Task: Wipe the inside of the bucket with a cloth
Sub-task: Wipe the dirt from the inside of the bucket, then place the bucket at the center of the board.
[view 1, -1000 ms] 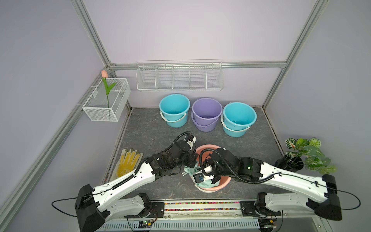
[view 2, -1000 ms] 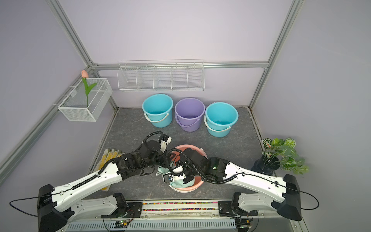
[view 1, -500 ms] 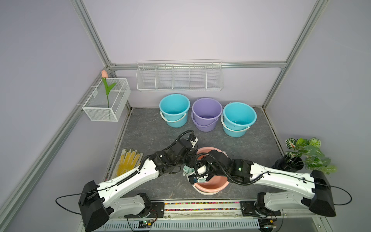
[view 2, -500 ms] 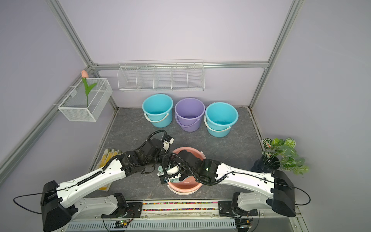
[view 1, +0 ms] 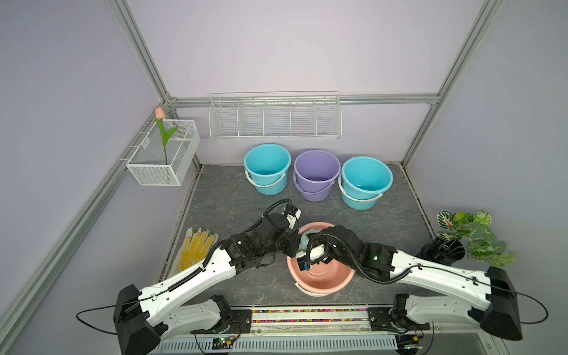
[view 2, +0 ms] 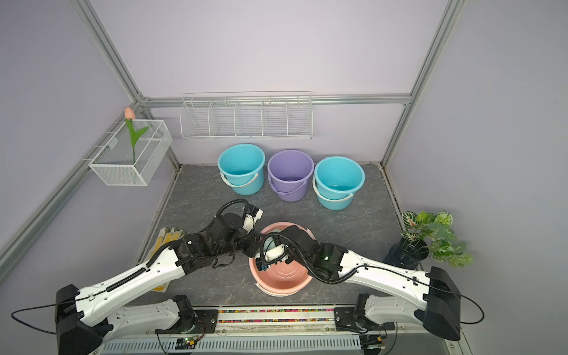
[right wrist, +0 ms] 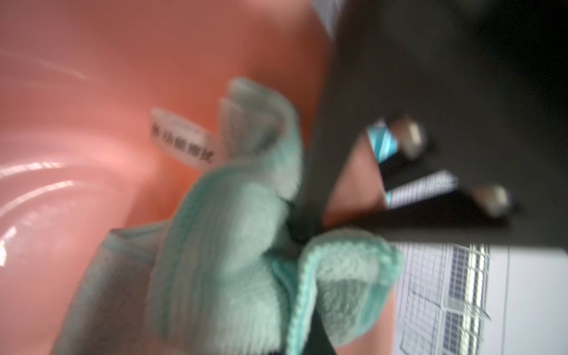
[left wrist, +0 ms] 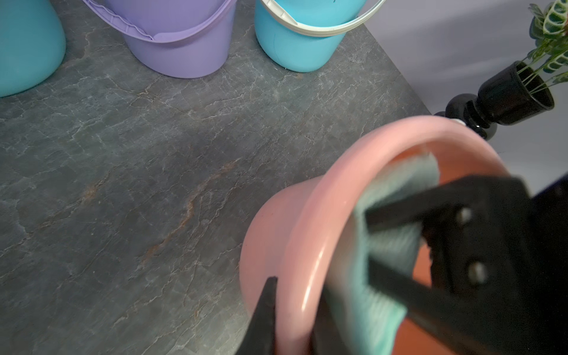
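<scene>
The cloth [right wrist: 221, 246], a fluffy mint-green towel, is sitting bunched inside the pink bucket [view 1: 325, 275], lying against the inner wall on the bucket's far left side. A small white label [right wrist: 183, 141] is sticking out from one edge of the cloth; it is carrying a line of dark print, too blurred to read. The right gripper [right wrist: 302, 229] is reaching into the bucket with its jaws pressed together on a fold of the cloth. The left gripper [left wrist: 293, 310] is pinching the bucket's rim on the left side, one finger running down the outside wall and the other inside.

The bucket is standing at the near middle of the grey marbled table [view 1: 227, 199], its white handle hanging at the near side. A white glove [view 1: 196, 249] with yellow dots is lying flat to the left, partly under the left arm. Along the far edge a blue bucket [view 1: 267, 173], a purple bucket [view 1: 316, 175] and another blue bucket [view 1: 365, 181] are standing in a row, close together. A white wire rack [view 1: 275, 118] is hanging on the far wall above them. A wire basket [view 1: 163, 153] on the left wall is holding a pink tulip [view 1: 163, 135]. A leafy plant [view 1: 473, 239] in a black vase is standing at the right edge.
</scene>
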{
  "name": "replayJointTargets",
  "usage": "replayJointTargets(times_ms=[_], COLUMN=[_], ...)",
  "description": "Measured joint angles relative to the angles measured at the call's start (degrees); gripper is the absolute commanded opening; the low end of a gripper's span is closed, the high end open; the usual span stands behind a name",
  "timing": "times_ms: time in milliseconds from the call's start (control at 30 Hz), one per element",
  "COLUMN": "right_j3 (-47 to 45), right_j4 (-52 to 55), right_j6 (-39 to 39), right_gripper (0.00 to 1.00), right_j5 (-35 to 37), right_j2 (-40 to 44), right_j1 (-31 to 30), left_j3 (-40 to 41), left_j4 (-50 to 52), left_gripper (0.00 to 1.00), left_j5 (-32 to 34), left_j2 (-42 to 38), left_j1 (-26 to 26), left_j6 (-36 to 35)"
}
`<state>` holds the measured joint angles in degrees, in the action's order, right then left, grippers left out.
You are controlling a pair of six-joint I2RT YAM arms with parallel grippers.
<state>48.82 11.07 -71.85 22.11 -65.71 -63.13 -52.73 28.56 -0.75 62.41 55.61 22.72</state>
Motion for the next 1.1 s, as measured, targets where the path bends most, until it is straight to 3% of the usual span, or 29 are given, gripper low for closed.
replayJointTargets(times_ms=[167, 333, 433, 567, 667, 767, 933, 1100], right_j3=[0.07, 3.58, 6.38, 7.43, 5.44, 2.51, -1.73, -2.19], right_j4=[6.67, 16.06, 23.87, 30.27, 28.46, 24.02, 15.50, 8.74], right_j6=[-0.11, 3.43, 7.54, 15.02, 20.96, 27.04, 35.50, 40.39], right_gripper=[0.07, 0.07, 0.07, 0.07, 0.07, 0.07, 0.07, 0.07], right_j5=[4.87, 5.22, 1.40, -9.31, -15.65, -17.00, -11.28, -3.91], right_j2=[4.20, 5.07, 7.17, 12.76, 18.23, 23.41, 28.98, 29.24], right_j1=[-0.02, -1.84, -2.60, -2.64, -2.64, -2.64, -2.64, -2.58], left_j3=[0.24, 0.24, 0.66, 0.90, 0.81, -0.48, -1.92, -1.92], left_j4=[0.94, 2.67, 5.42, 9.33, 11.61, 14.23, 16.63, 18.08], left_gripper=[0.00, 0.00, 0.00, 0.00, 0.00, 0.00, 0.00, 0.00], left_j5=[0.72, 1.38, 3.06, 5.75, 7.39, 8.48, 7.72, 4.28], left_j2=[-1.84, -3.32, -4.83, -6.43, -5.99, -4.70, -4.66, -6.29], left_j1=[0.04, 0.96, 1.01, 0.96, 0.50, -0.57, -6.19, -14.19], left_j6=[0.85, 1.55, 2.71, 4.59, 6.23, 8.07, 9.18, 9.22])
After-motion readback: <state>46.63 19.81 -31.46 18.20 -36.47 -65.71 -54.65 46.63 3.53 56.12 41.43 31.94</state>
